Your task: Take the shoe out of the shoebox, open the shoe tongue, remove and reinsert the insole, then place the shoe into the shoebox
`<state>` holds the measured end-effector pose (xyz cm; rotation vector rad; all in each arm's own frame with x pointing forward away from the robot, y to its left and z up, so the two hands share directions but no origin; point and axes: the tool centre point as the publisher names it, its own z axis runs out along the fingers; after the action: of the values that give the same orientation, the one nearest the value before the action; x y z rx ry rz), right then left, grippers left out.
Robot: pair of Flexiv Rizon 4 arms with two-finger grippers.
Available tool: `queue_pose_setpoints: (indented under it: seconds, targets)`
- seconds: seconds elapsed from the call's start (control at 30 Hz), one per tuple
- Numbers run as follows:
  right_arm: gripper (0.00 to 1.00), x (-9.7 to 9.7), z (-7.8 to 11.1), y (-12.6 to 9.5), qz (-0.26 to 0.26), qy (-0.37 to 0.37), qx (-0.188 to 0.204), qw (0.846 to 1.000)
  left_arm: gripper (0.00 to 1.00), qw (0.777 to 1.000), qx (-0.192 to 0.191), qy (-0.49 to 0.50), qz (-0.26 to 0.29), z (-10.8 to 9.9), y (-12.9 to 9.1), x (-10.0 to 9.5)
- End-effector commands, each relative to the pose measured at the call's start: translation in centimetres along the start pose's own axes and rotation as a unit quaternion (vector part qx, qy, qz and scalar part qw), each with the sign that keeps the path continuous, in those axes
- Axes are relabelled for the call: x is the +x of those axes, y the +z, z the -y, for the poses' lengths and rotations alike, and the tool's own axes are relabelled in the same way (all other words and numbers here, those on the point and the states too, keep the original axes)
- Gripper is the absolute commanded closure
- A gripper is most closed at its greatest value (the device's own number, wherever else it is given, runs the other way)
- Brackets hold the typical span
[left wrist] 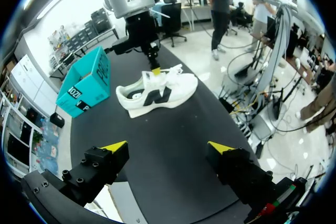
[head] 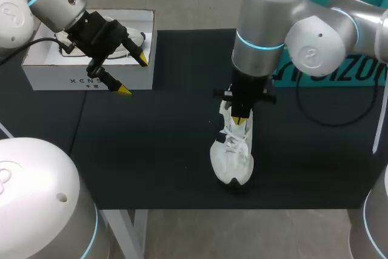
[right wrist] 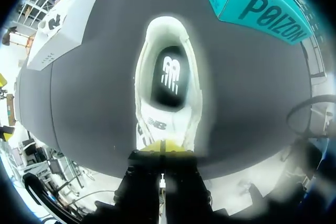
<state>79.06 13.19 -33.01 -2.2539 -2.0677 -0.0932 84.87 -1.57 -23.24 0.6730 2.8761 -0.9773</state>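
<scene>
A white shoe (head: 233, 157) stands on the dark mat near the table's middle, toe toward the front edge. My right gripper (head: 240, 120) comes straight down on it, shut on the shoe tongue (right wrist: 155, 125). Ahead of that gripper (right wrist: 163, 147) the shoe's mouth lies open, showing the black insole (right wrist: 169, 77). The white shoebox (head: 60, 78) sits at the back left with a white shoe in it. Above its front wall my left gripper (head: 132, 74) hangs open, holding nothing. In the left wrist view that gripper (left wrist: 168, 148) faces the shoe (left wrist: 157, 94) from a distance.
A teal box (head: 339, 59) lies at the back right, close behind my right arm. A black cable (head: 339, 110) hangs in a loop from that arm. The dark mat (head: 157, 150) is bare between shoebox and shoe.
</scene>
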Motion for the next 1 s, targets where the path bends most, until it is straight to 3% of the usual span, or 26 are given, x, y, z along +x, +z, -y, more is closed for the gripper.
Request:
queue_pose_setpoints:
  seconds: [0.03, 0.13, 0.33, 0.43, 0.47, 0.53, 0.57, 0.6, 0.63, 0.67, 1.0]
  targets:
    - [1.0, 0.4, -1.2, 0.8, 0.0, 0.0, 0.005, 1.0, 0.0, 1.0, -0.001, 0.0, -0.001, 0.0, 0.0, 0.0]
    - [1.0, 0.5, -1.4, 0.5, -0.003, -0.001, 0.001, 1.0, 0.0, 1.0, -0.001, 0.0, -0.001, 0.0, 0.0, 0.0]
    - [1.0, 1.0, -1.8, -2.3, -0.002, -0.032, -0.014, 0.999, 0.0, 1.0, -0.001, 0.0, -0.001, 0.0, 0.0, 0.0]
    - [1.0, 1.3, -2.8, -3.5, -0.011, -0.113, -0.012, 0.994, 0.0, 1.0, -0.001, 0.0, -0.001, 0.0, 0.0, 0.0]
    - [1.0, 1.6, -3.2, -3.7, -0.012, -0.168, -0.005, 0.986, 0.0, 1.0, -0.001, 0.0, -0.001, 0.0, 0.0, 0.0]
    - [1.0, 2.3, -3.7, -3.6, -0.009, -0.336, 0.015, 0.942, 0.0, 1.0, -0.001, 0.0, -0.001, 0.0, 0.0, 0.0]
    - [0.74, 2.4, -3.7, -3.4, -0.006, -0.344, 0.056, 0.937, 0.0, 1.0, -0.001, 0.0, -0.001, 0.0, 0.0, 0.0]
    - [0.0, 2.3, -4.2, -3.3, 0.01, -0.34, 0.062, 0.938, 0.0, 1.0, -0.001, 0.0, -0.001, 0.0, 0.0, 0.0]
    - [0.0, 2.1, -4.6, -3.5, -0.026, -0.334, 0.077, 0.939, 0.0, 1.0, -0.001, 0.0, -0.001, 0.0, 0.0, 0.0]
    - [0.0, 2.1, -4.9, -4.0, -0.061, -0.318, 0.065, 0.944, 0.0, 1.0, -0.001, 0.0, -0.001, 0.0, 0.0, 0.0]
    - [0.0, 2.1, -4.9, -4.0, -0.061, -0.318, 0.065, 0.944, 0.0, 1.0, -0.001, 0.0, -0.001, 0.0, 0.0, 0.0]
